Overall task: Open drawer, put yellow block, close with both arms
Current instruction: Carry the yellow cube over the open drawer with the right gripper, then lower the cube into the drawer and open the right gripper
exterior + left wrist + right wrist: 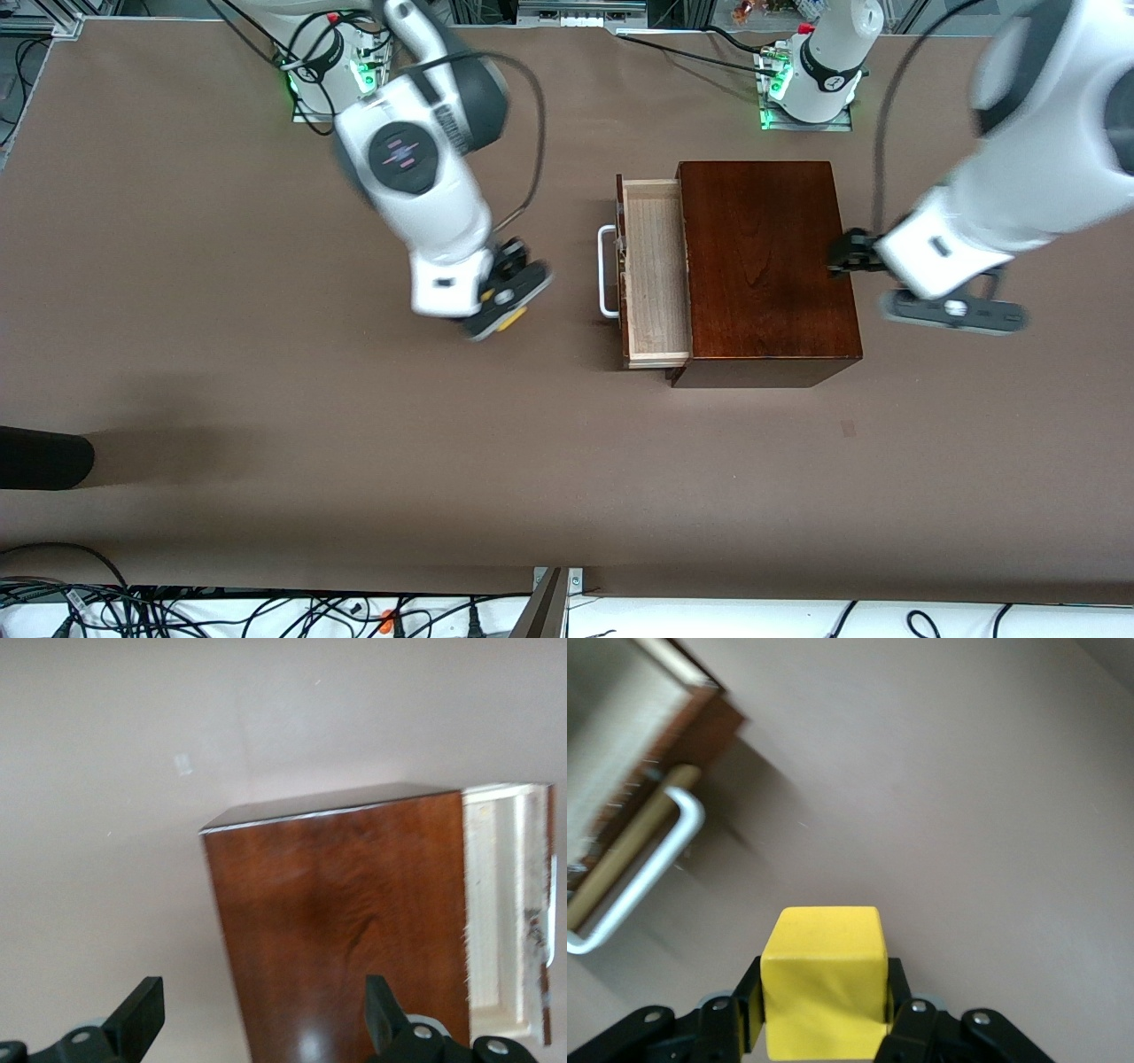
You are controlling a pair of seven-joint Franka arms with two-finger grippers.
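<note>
Wood, matt covering and plastic as I see them from my station.
I see a glossy dark wooden box [766, 266], a pale raw-wood drawer [656, 275] with a smooth white handle [606, 270], a smooth yellow block [824, 979] and a matt brown table [266, 425].

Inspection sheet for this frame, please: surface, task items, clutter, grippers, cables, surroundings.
Surface: brown table, small mark near the box.
Drawer: pulled open from the dark wooden box, tray empty, white handle free.
Yellow block: held in the right gripper, over the table beside the drawer.
Clutter: nothing seen.
Grippers: right shut on the block; left gripper jaws open, at the box's closed end.
Cables: tangled along the table's near edge.
Surroundings: dark object at the right arm's end.
</note>
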